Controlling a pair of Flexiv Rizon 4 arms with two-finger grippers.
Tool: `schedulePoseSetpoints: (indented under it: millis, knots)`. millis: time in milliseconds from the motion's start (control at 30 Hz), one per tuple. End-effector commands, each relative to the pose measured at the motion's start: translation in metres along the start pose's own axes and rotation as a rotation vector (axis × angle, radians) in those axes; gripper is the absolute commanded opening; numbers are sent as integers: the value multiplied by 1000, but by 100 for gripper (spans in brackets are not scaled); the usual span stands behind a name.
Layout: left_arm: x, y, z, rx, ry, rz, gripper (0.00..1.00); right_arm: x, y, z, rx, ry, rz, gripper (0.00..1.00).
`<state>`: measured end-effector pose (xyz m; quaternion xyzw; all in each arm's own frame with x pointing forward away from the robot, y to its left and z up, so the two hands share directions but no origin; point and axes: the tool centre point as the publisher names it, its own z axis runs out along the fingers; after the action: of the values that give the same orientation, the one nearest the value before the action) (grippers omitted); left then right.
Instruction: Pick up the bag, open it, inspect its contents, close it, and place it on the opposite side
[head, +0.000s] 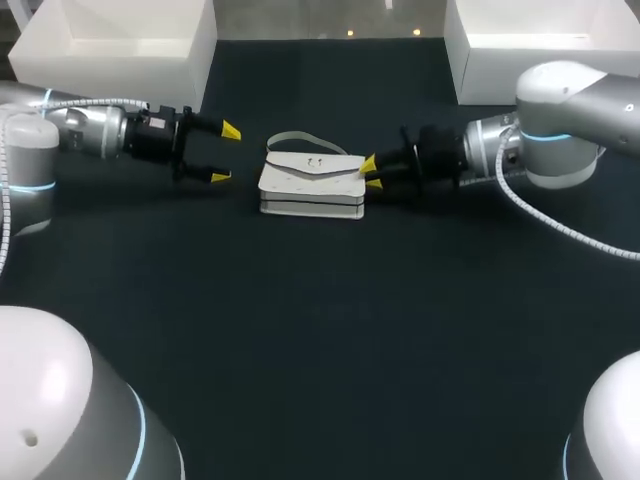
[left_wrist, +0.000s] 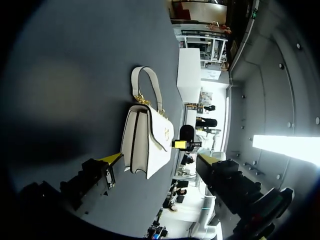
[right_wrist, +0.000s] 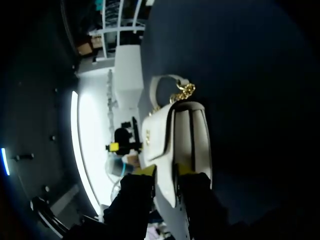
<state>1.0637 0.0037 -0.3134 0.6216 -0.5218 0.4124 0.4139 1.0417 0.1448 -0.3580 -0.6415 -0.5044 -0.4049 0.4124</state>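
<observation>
A white handbag with a flap and a looped handle lies on the dark table at mid-back. My right gripper is at the bag's right end, its fingers closed on the edge there. In the right wrist view the bag runs between the two yellow tips of that gripper. My left gripper hangs wide open a short way left of the bag, touching nothing. In the left wrist view the bag lies just ahead of the spread gripper.
A white bin stands at the back left and another white bin at the back right. My arms' rounded bases fill the front corners. Bare dark table lies in front of the bag.
</observation>
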Motion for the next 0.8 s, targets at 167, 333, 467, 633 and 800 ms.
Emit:
schedulePoseSetpoints:
  millis: [167, 333, 467, 633, 800]
  knots:
    - [-3, 8, -12, 92, -21, -18, 100, -4, 0, 4, 18, 5, 5, 19]
    - [-7, 7, -14, 101, -29, -25, 100, -8, -5, 6, 16, 2, 17, 29]
    - [-10, 6, -14, 100, -34, -35, 100, -8, -10, 5, -14, 13, 23, 21]
    - [-14, 5, -16, 107, -33, -45, 100, -6, -17, 5, -58, 6, 24, 13]
    - [-16, 4, -20, 116, -32, -53, 100, -5, -18, 9, -83, -5, 29, 14]
